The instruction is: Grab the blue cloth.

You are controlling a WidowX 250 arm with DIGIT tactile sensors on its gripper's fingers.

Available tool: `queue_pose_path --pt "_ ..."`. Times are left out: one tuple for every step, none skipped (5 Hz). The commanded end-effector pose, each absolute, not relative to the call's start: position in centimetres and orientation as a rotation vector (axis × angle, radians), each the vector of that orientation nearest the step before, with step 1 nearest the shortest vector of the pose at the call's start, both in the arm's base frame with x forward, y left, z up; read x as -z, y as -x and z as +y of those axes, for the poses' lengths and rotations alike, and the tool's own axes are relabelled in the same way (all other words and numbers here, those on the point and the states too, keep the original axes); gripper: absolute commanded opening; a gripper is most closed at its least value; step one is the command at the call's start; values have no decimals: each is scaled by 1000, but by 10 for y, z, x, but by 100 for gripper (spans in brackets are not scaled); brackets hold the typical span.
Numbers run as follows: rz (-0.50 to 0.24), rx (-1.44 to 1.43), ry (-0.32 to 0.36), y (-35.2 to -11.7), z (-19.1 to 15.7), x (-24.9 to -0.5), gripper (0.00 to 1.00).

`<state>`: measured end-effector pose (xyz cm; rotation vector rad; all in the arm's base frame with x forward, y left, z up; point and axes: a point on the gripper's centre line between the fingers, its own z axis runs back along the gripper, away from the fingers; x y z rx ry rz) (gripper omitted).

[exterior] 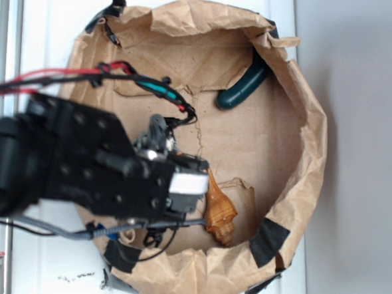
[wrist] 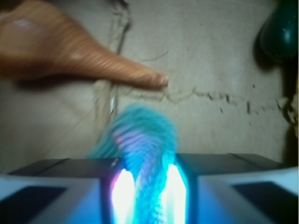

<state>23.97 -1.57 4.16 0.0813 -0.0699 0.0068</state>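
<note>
My tool point(wrist: 147, 196) is closed down on the small pale teal-blue terry cloth point(wrist: 142, 140), its two pale fingers point(wrist: 56, 196) pressed in from either side so that only a narrow strip of fabric shows between them. In the wrist view the cloth stands up out of the pinch as a fuzzy, ribbed hump, blurred, with bright glare where it meets the inner faces of the fingers.

From the exterior view my black arm point(exterior: 62, 159) reaches in from the left side of the frame over the rim of the crumpled brown paper bag nest point(exterior: 304, 114), with the tool point(exterior: 187, 186) pointing down toward its floor. Red and black cables point(exterior: 107, 71) loop above the arm. The cloth itself is hidden under the arm in that view.

Just beyond the tool lies the orange-brown ridged seashell point(wrist: 70, 51), its pointed tip aimed toward the space above the cloth, close to it but apart. Farther out, against the paper wall, rests the dark green glossy curved object point(exterior: 243, 90), well apart from the tool. The paper nest sits taped with black tape point(exterior: 270, 238) on a white counter point(exterior: 51, 18).
</note>
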Motion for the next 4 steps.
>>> queue_pose_path --pt "-64 -56 95 -275 -6 -126 0" --pt "-27 -74 179 -286 -5 -160 0" --pt "-24 -119 219 -292 -2 -183 0" --pt "-72 -133 216 -293 -3 -192 0"
